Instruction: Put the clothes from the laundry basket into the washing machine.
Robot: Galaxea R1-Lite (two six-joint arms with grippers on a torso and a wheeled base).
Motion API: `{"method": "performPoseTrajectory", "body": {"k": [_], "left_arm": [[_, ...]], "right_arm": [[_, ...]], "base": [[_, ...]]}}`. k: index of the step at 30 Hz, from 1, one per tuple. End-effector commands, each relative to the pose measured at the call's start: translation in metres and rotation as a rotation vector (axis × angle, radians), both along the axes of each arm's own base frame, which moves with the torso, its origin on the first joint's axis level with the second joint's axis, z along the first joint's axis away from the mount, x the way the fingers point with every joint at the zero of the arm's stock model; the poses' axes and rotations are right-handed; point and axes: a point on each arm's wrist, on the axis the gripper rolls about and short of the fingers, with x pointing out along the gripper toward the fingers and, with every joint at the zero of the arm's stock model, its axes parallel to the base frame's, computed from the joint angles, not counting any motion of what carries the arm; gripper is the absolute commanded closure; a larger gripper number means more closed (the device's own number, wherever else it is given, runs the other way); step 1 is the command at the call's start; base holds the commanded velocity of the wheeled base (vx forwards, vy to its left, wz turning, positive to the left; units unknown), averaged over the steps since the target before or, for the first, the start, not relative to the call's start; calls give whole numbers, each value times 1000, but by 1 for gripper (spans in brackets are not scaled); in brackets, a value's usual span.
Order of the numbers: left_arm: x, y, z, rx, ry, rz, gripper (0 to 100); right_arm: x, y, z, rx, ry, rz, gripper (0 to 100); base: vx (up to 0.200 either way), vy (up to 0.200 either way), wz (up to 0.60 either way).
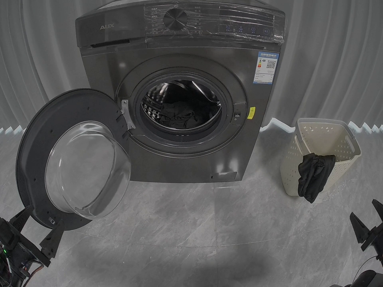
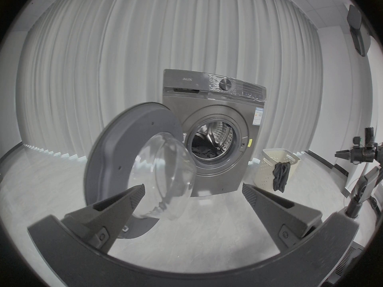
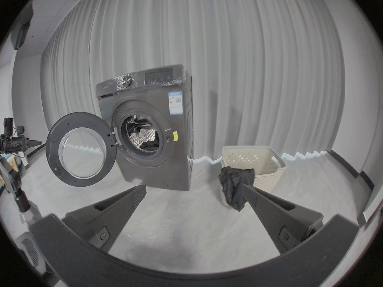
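Ahead, open door (image 1: 72,156) near left gripper (image 1: 40,225), dark garment (image 1: 315,174) over laundry basket (image 1: 290,168) rim, right gripper (image 1: 366,214) apart, both spread, empty.

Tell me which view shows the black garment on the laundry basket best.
The head view: the black garment hangs whole over the near rim of the laundry basket, with nothing in front of it. The right wrist view shows it smaller, from another side; the left wrist view shows it tiny and far off.
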Motion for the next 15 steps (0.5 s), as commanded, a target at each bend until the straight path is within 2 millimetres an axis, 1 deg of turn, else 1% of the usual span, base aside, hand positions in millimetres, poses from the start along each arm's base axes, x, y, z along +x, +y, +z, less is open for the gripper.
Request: {"method": "performPoseTrajectory", "body": {"k": [1, 2, 3, 5, 6, 8, 9, 12, 13, 14, 15], "left_arm": [[-23, 16, -9, -37, -68, 115, 0], [-23, 16, -9, -35, -64, 119, 0], [-26, 18, -15, -20, -34, 132, 0], [-32, 20, -19, -22, -32, 140, 0], [-32, 20, -19, -22, -32, 140, 0], [-38, 23, -24, -38, -37, 169, 0], [-40, 23, -27, -37, -28, 180, 0], [-43, 25, -32, -21, -11, 220, 0], [-46, 25, -35, -15, -7, 260, 0], [-48, 26, -35, -17, -13, 272, 0], [-50, 26, -37, -21, -23, 276, 0]], "right_arm": [[-33, -9, -11, -14, -144, -85, 0], [-34, -9, -12, -14, -144, -86, 0], [-39, -9, -17, -16, -144, -99, 0], [-45, -9, -25, -18, -134, -106, 0], [-45, -9, -25, -18, -134, -106, 0], [-54, -10, -38, -13, -117, -94, 0], [-55, -9, -41, -10, -108, -101, 0], [-58, -7, -42, -4, -115, -80, 0], [-60, -5, -43, 2, -135, -28, 0], [-60, -5, -43, 3, -137, -13, 0], [-60, -5, -43, 1, -137, -22, 0]], "base": [[0, 0, 0], [0, 0, 0], [0, 0, 0], [0, 0, 0], [0, 0, 0], [0, 0, 0], [0, 0, 0], [0, 0, 0], [0, 0, 0], [0, 0, 0], [0, 0, 0]]}}
